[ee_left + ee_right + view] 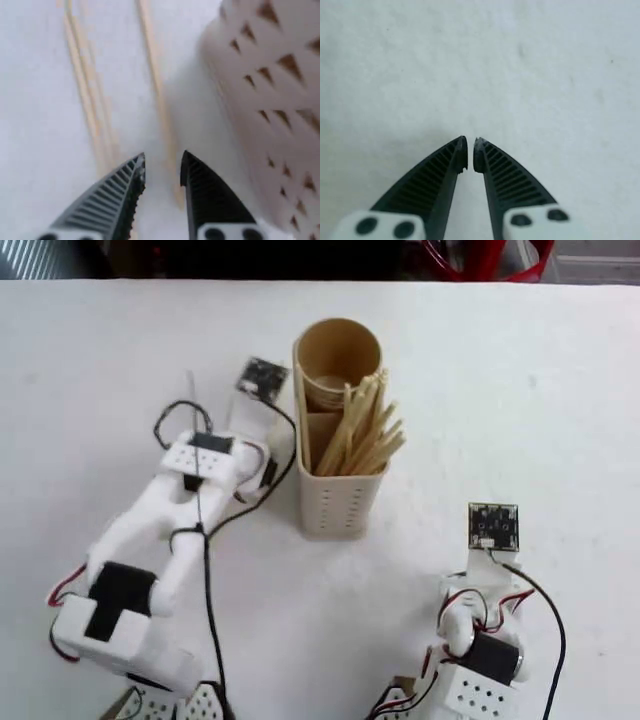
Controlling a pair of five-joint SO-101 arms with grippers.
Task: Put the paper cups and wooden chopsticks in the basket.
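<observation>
- Basket [340, 502] mid-table. Paper cups [335, 360] nested in its 12 o'clock compartment, chopstick bundle [365, 435] leaning in the 6 o'clock one.
- Loose chopsticks [85, 100] flat on table [520, 370] at approx 9 o'clock of basket: several close together, plus one nearer the basket wall.
- Left gripper [163, 157] released, jaws apart w/ nothing between, low over the loose sticks, just beside basket.
- Right gripper [470, 142] clenched on nothing, over table at approx 5 o'clock of basket, well apart.
- Judged: cups done, loose sticks not yet in.
- Risks:
  - Thin sticks lying flat, so fingers may skid over them, or pinch one and roll the rest away.
  - Closing near the wall could nudge basket; looks tall and narrow, so prob. tips easily.
  - Stick gripped off-centre may swing and snag the bundle at drop.
</observation>
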